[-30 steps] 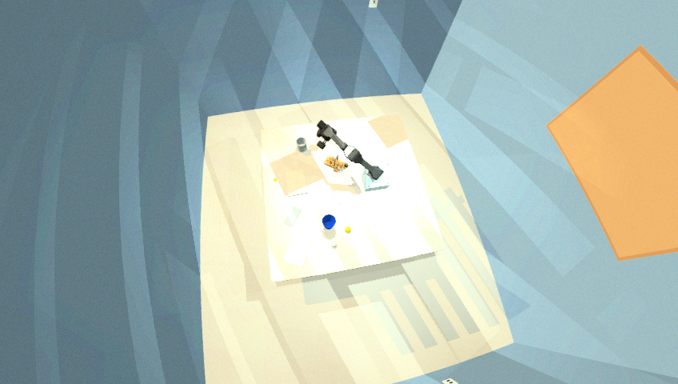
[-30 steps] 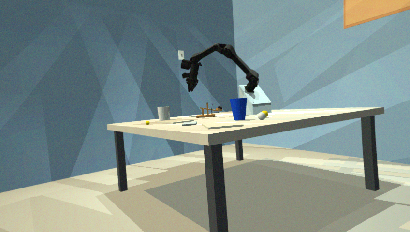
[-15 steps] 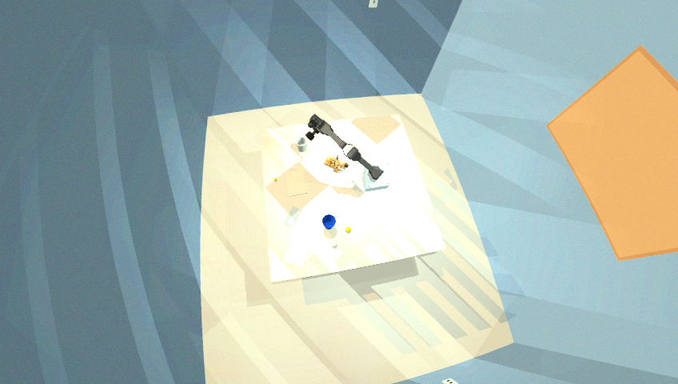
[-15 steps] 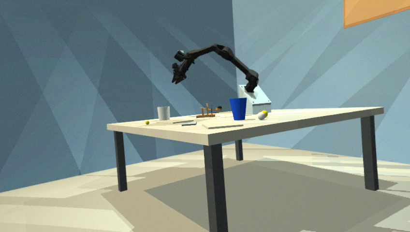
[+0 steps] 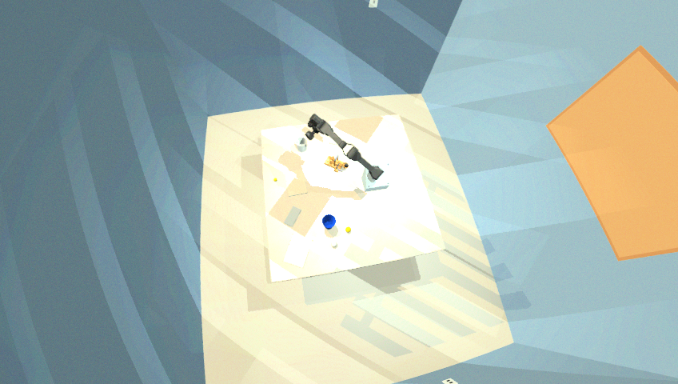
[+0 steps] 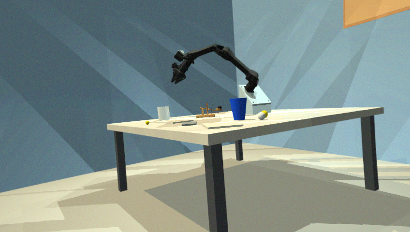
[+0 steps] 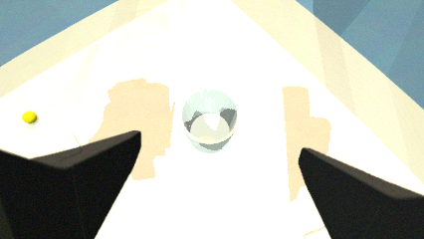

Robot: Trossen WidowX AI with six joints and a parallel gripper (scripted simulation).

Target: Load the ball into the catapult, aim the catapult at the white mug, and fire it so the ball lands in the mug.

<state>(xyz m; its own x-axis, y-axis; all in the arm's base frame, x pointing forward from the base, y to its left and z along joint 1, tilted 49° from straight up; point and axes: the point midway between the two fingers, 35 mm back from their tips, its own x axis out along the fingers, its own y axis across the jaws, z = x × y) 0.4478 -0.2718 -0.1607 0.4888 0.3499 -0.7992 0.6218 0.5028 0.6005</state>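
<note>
The dark ball (image 5: 345, 165) (image 6: 219, 107) sits in the cup at the end of the catapult's arm. The orange wooden catapult (image 5: 335, 164) (image 6: 205, 115) stands on the table, with its ball end towards the robot's base. The white mug (image 5: 301, 145) (image 6: 163, 113) (image 7: 211, 99) stands upright beyond the catapult's other end; no ball shows inside it in the wrist view. My gripper (image 5: 309, 135) (image 6: 174, 81) (image 7: 220, 141) is open and empty, high above the table near the mug. The catapult is out of the wrist view.
A blue cup (image 5: 329, 222) (image 6: 238, 109) stands with a yellow ball (image 5: 348, 230) (image 6: 264, 113) and a white ball (image 5: 334, 244) (image 6: 261, 116) near it. A small yellow ball (image 5: 274, 179) (image 6: 147, 122) (image 7: 29, 117) lies near the table's edge. Several flat pieces lie between.
</note>
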